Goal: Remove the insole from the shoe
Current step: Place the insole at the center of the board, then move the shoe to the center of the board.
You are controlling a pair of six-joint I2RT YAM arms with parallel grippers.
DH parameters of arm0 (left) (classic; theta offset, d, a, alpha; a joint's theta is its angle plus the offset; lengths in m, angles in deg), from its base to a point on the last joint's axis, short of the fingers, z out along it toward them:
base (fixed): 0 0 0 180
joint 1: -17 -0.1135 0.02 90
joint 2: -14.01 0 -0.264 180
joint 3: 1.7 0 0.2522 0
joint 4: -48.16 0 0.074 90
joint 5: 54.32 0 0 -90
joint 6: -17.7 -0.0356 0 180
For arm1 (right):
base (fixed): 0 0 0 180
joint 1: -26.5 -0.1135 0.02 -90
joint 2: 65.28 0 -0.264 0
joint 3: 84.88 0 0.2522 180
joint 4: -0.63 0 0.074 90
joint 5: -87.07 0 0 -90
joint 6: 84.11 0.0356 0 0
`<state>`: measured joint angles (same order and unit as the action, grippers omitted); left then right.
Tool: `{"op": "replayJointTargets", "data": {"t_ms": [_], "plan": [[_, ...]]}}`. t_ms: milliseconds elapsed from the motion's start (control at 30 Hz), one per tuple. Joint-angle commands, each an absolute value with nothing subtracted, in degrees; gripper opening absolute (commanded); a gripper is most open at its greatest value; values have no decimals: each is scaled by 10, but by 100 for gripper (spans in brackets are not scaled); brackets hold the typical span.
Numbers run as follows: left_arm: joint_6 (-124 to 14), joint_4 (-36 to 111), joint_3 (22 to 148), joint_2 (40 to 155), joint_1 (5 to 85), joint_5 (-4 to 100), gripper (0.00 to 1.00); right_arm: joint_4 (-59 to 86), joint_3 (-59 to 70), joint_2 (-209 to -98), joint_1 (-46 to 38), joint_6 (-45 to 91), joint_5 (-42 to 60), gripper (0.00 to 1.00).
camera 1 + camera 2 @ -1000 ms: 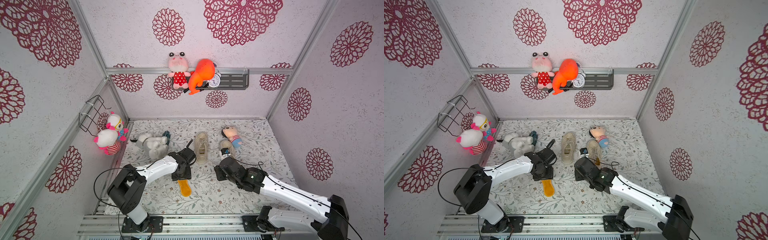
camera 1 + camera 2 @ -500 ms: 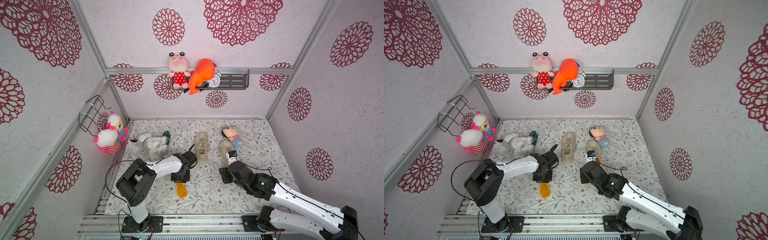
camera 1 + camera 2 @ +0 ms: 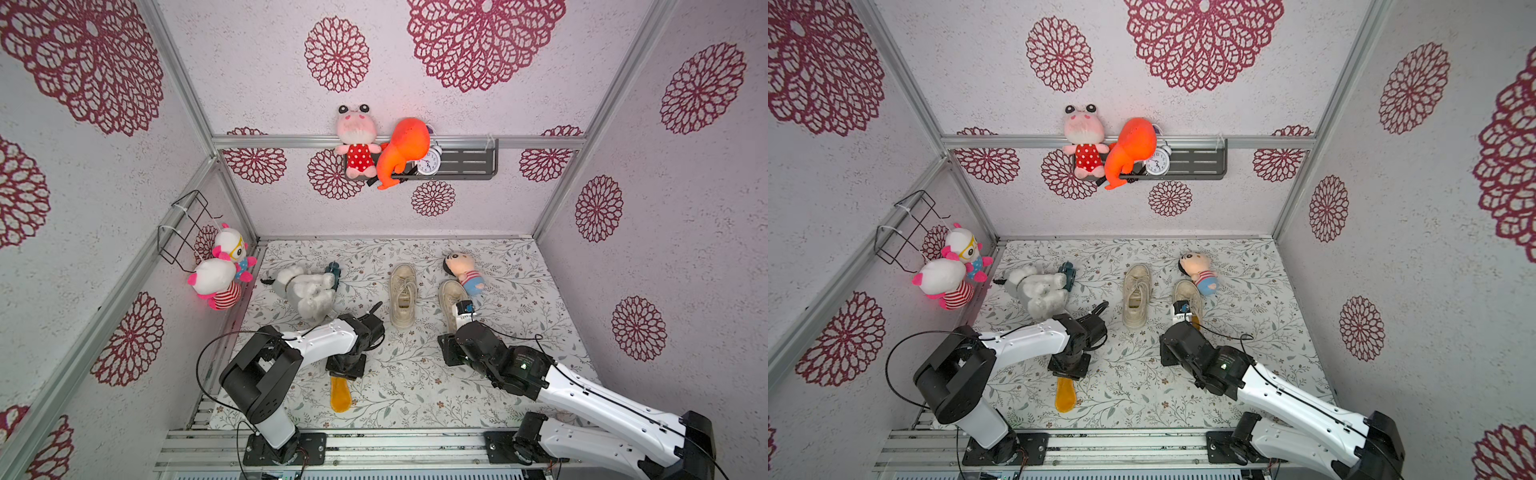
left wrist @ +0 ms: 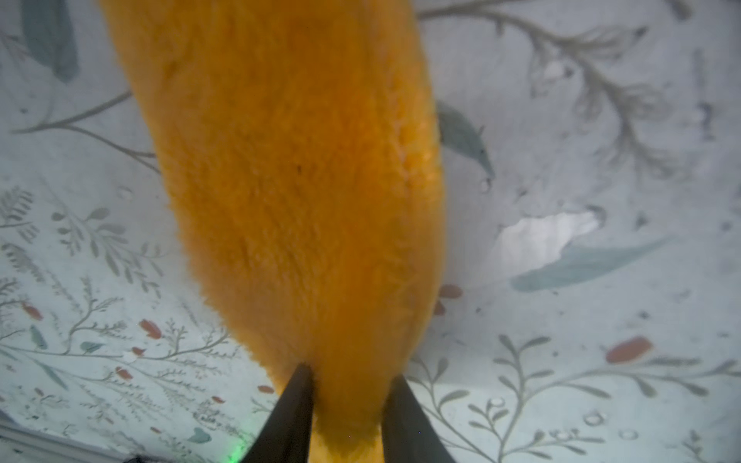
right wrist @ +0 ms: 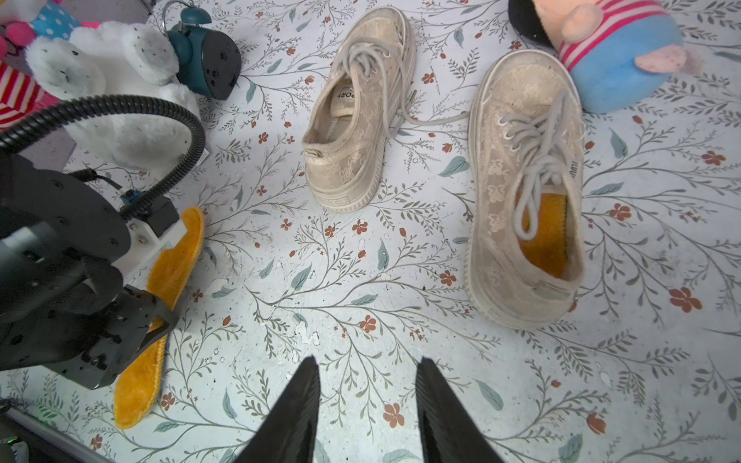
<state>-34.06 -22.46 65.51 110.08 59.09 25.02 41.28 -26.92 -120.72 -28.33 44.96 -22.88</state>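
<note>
Lying insole (image 4: pixel 296 180): was clenched at its middle by left claw (image 4: pixel 349 375), on counter (image 4: pixel 601 320).
Right claw (image 5: pixel 367 366): was seen released.

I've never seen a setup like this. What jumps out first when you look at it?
A fluffy orange insole lies on the flowered mat near the front, its middle between the fingers of the left hand. Farther back stand two beige lace shoes: one shoe shows a pale inside, the other shoe an orange lining. High on the back wall, a bright orange plush hangs off a grey shelf.
</note>
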Motion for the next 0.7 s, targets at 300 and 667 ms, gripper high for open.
{"op": "replayJointTargets", "data": {"t_ms": [300,667], "plan": [[-403,-240,718,1047,617,219,57,470,-211,-1221,-248,432,-258,43],[-424,-28,781,877,605,229,74,615,-71,-1380,-17,231,-123,36]]}}
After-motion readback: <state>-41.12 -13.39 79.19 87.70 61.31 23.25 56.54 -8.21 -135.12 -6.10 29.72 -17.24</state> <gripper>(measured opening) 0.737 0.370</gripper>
